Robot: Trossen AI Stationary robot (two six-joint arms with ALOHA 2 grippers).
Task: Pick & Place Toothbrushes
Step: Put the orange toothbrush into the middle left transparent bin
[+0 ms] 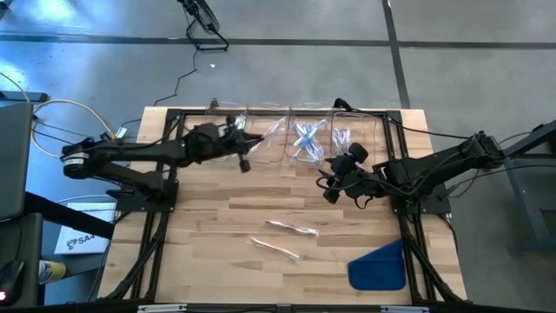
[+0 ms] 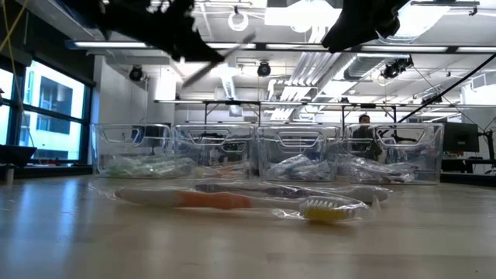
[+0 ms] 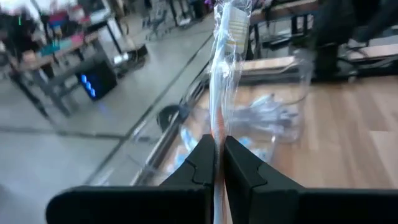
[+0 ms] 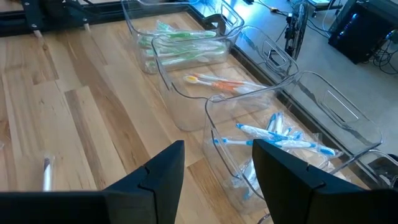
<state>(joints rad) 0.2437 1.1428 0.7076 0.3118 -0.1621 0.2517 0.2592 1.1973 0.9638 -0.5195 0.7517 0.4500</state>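
Your left gripper (image 3: pixel 219 163) has its jaws pressed together on a wrapped toothbrush (image 3: pixel 225 68) with an orange handle; in the left wrist view the brush rises from between the fingers up the middle of the frame; in the high view that gripper (image 1: pixel 244 149) sits left of centre in the upper half, over or just beside the second clear bin (image 1: pixel 263 135), though you cannot tell from above whether the brush is already inside its walls. Your right gripper (image 4: pixel 214 180) hangs with its jaws spread and nothing between them; in the high view it (image 1: pixel 343 183) is right of centre, just below the row of bins.

Outward from there, four clear bins line the upper edge of the table (image 1: pixel 217 261); the right wrist view shows green brushes (image 4: pixel 180 43) in the far bin, orange ones (image 4: pixel 217 83) in the next, blue ones (image 4: pixel 280 140) in the near bin (image 4: pixel 292 134); so much of the sorting looks done. Left for you, as far as shows: the brush in hand to drop, and two loose brushes (image 1: pixel 291 228) and (image 1: pixel 274 249) on the bare wood in the lower middle of the high view; a blue cloth piece (image 1: pixel 380 268) lies at lower right.
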